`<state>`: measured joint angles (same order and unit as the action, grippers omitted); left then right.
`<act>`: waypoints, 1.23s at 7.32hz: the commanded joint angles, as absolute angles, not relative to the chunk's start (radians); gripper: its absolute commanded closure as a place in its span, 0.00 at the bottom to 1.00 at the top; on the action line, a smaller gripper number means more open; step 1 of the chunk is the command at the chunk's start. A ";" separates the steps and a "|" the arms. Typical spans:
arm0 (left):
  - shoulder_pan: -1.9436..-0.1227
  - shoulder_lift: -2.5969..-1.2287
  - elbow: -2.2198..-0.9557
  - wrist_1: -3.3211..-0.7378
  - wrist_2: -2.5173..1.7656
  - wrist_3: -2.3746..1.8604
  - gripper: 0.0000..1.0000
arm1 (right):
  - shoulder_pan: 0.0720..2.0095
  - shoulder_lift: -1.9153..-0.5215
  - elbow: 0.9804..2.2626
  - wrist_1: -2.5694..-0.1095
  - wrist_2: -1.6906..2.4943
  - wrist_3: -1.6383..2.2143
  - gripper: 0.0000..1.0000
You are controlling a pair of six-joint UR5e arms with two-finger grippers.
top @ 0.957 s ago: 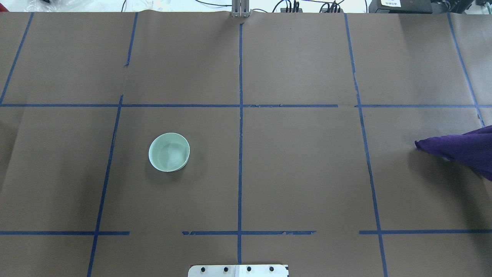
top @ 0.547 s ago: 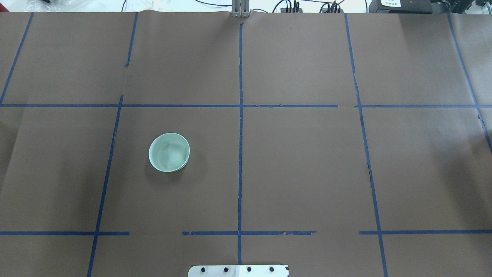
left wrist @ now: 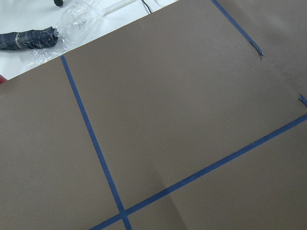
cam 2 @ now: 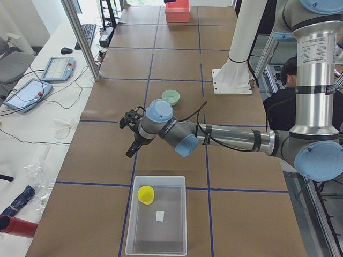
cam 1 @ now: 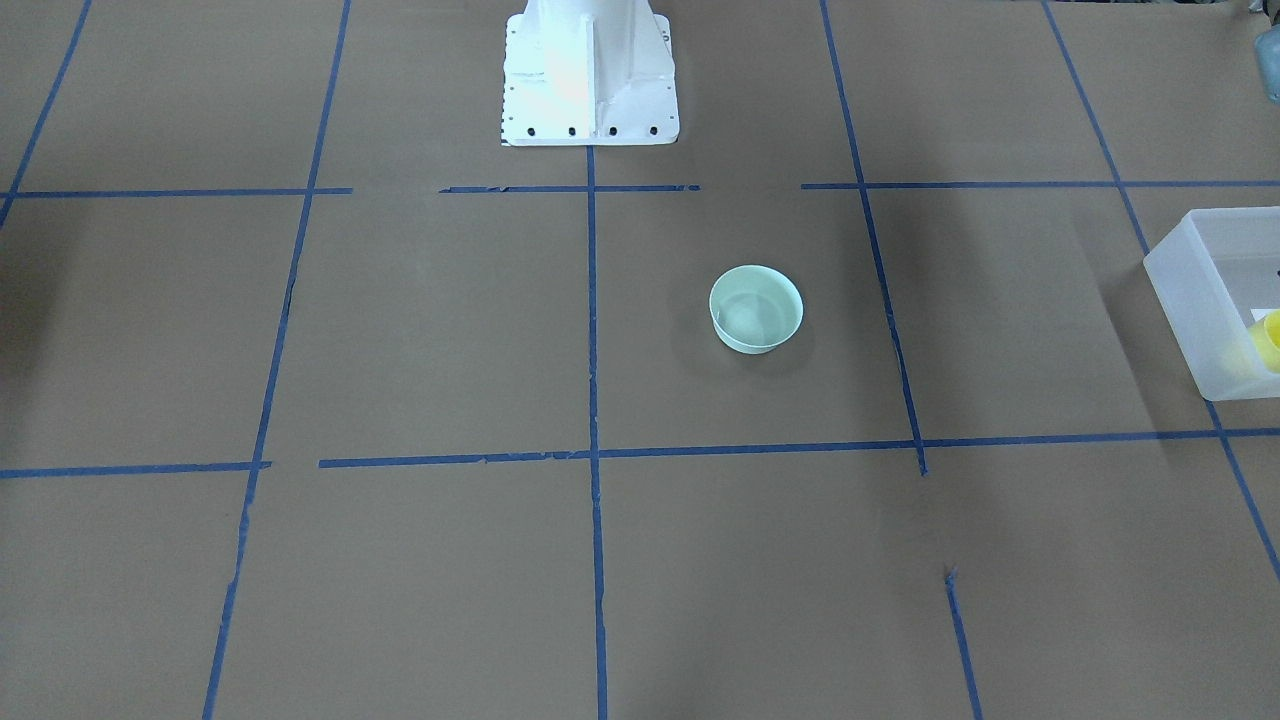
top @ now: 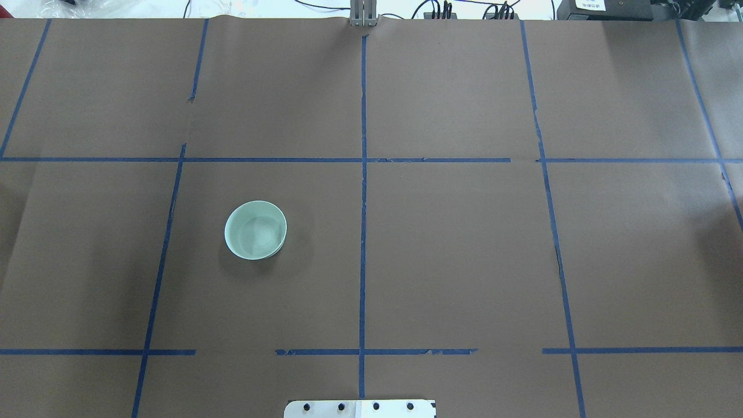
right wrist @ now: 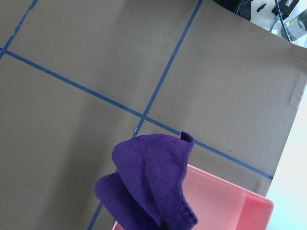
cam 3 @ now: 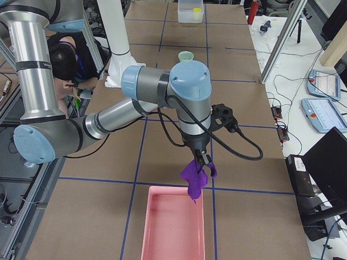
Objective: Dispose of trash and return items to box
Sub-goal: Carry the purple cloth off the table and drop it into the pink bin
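The pale mint-green bowl stands upright and empty on the brown table, left of centre; it also shows in the front view. The frosted white box sits at the table's left end with the yellow cup inside it. My left gripper hovers between the bowl and the box; I cannot tell if it is open or shut. My right gripper is at the table's right end. A purple cloth hangs from it over the edge of a pink tray. Its fingers are closed on the cloth.
The pink tray lies at the table's right end. The white robot base stands at the table's near middle edge. A person sits behind the robot. A folded umbrella and tablets lie on the side table.
The purple cloth seen at the overhead view's right edge one second ago has moved out of that view to the right. The bowl has not moved.
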<state>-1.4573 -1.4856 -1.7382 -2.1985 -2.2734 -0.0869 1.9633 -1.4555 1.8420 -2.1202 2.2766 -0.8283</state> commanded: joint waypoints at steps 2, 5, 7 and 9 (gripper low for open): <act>-1.457 -1.485 -1.740 -2.198 -2.273 -0.087 0.00 | 1.832 -1.722 1.824 -1.800 2.269 -0.694 1.00; -1.456 -1.489 -1.744 -2.197 -2.273 -0.107 0.00 | 1.714 -1.721 1.782 -1.604 2.273 -0.429 0.00; -1.430 -1.493 -1.798 -2.189 -2.272 -0.248 0.00 | 1.698 -1.703 1.782 -1.603 2.276 -0.304 0.01; -1.285 -1.494 -1.892 -2.189 -2.257 -0.511 0.00 | 1.665 -1.703 1.784 -1.598 2.275 -0.258 0.01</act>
<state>-1.3732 -1.4926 -1.8332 -2.1896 -2.2651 -0.3457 1.6843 -1.7043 1.7833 -1.6018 2.2759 -0.2841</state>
